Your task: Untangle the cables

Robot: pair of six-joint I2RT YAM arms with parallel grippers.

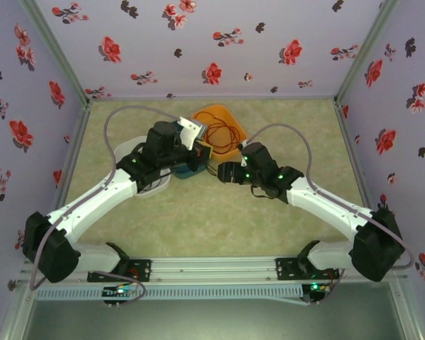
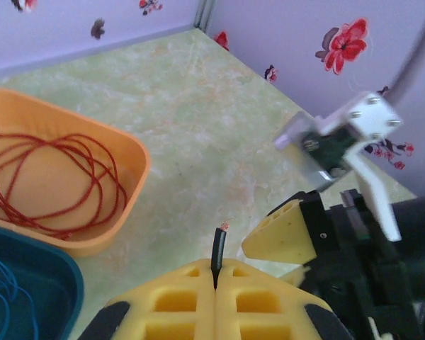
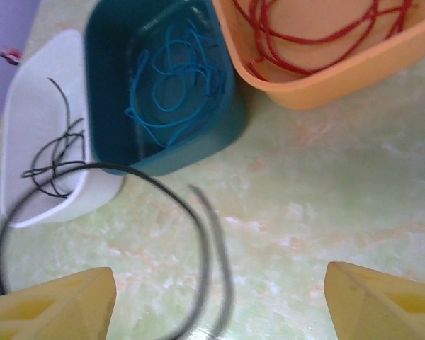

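Robot lab booth, floral-papered walls (image 1: 198, 42), green marbled tabletop (image 1: 219, 219), aluminium mounting rail (image 1: 212, 266) along near edge

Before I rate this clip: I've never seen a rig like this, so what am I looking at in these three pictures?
Two white-and-black robot arms are bolted at the near edge of a green marbled table. One picture looks down from above. The other two come from a camera on each wrist, so the yellow fingers at the bottom belong to that arm.

The left gripper is shut on the end of a thin black cable. The right gripper is open and holds nothing.

Three tubs stand together. The orange plastic tub holds a red cable, and the teal tub holds a blue cable. The white tub holds another black cable.
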